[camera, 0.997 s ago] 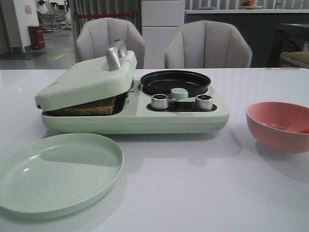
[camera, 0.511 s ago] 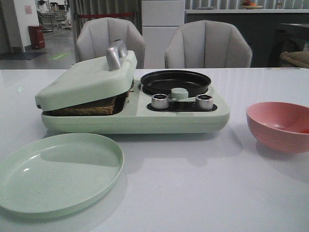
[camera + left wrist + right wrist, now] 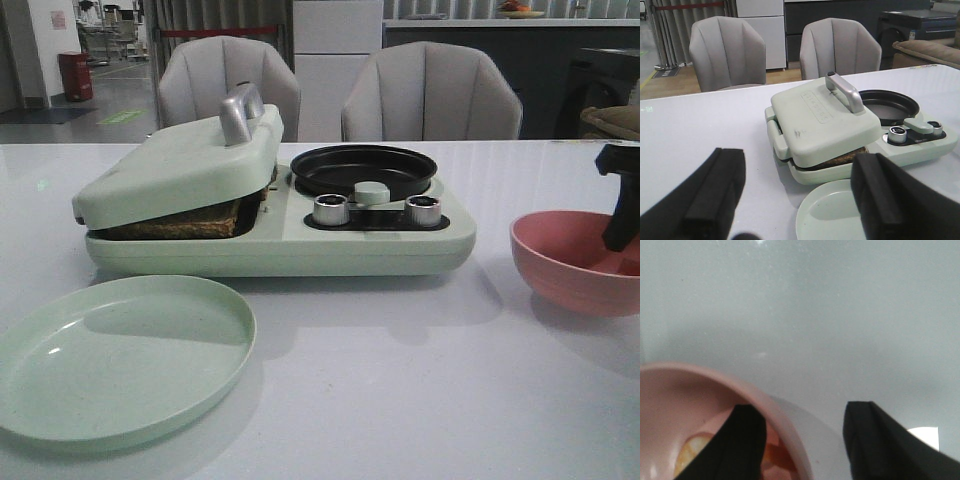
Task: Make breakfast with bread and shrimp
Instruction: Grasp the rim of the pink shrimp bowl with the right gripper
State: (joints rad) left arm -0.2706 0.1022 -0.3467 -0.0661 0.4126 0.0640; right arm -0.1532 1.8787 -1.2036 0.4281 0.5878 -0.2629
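White glossy table (image 3: 400, 400) in what looks like a dining room, with two grey padded chairs (image 3: 430, 90) pulled up at the far side.

Going left to right in the front view: a pale green plate (image 3: 120, 355) sits at the near left. Behind it is a mint green breakfast maker (image 3: 280, 235). Its hinged lid (image 3: 180, 170), with a silver handle (image 3: 240, 112), is tilted partly down over the left plate, and the bread (image 3: 185, 222) is sandwiched under it, dark crust edge peeking out of the gap. To the right of the lid there's a small black pan (image 3: 363, 170) on the same unit, with two silver knobs (image 3: 331, 209) in front of it.

The left gripper (image 3: 795, 197) only shows in its own wrist view. Its black fingers are spread wide with nothing between them, hanging above the table short of the plate and the maker.

Far right is a pink bowl (image 3: 575, 260), well apart from the maker. The right gripper (image 3: 622, 215) dips into it from above. In the right wrist view the shrimp (image 3: 692, 452) is in the bottom of the bowl, orange and blurry. The fingers are apart, one inside the bowl and one outside the rim, not gripping anything I can see.
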